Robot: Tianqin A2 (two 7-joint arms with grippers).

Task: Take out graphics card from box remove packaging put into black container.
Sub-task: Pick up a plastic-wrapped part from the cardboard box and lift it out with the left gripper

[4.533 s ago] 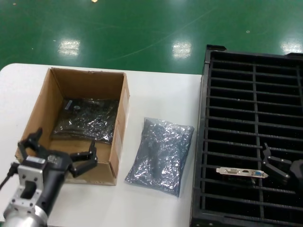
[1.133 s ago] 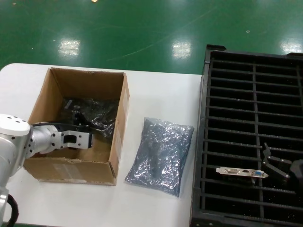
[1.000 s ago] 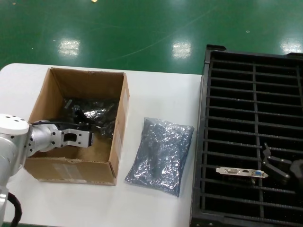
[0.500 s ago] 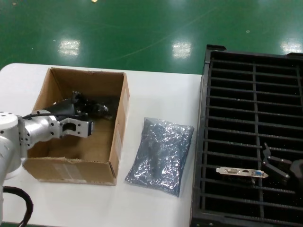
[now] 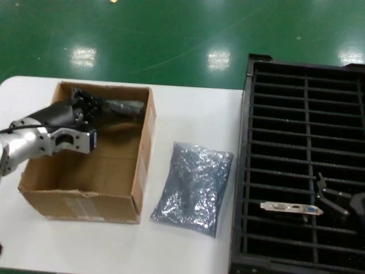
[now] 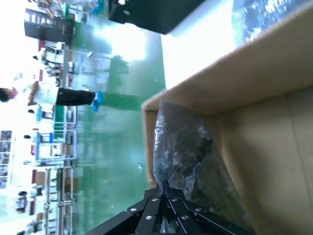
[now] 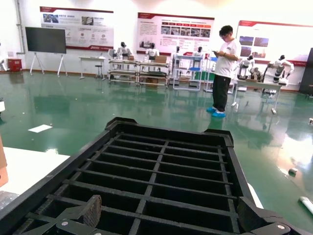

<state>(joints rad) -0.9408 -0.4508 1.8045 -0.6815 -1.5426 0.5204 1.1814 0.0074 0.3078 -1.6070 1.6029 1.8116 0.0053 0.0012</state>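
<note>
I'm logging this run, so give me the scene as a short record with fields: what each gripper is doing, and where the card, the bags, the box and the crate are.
left gripper: shut on bagged card, held above the box floor
right gripper: open, over the black container
bare graphics card: standing in a slot of the container, beside the right gripper
empty packaging: lying flat on the table between box and container

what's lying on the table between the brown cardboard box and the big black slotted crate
A crinkly grey-silver anti-static bag lies flat on the white table between the brown cardboard box and the black slotted crate, touching neither; the head view shows this.
</note>
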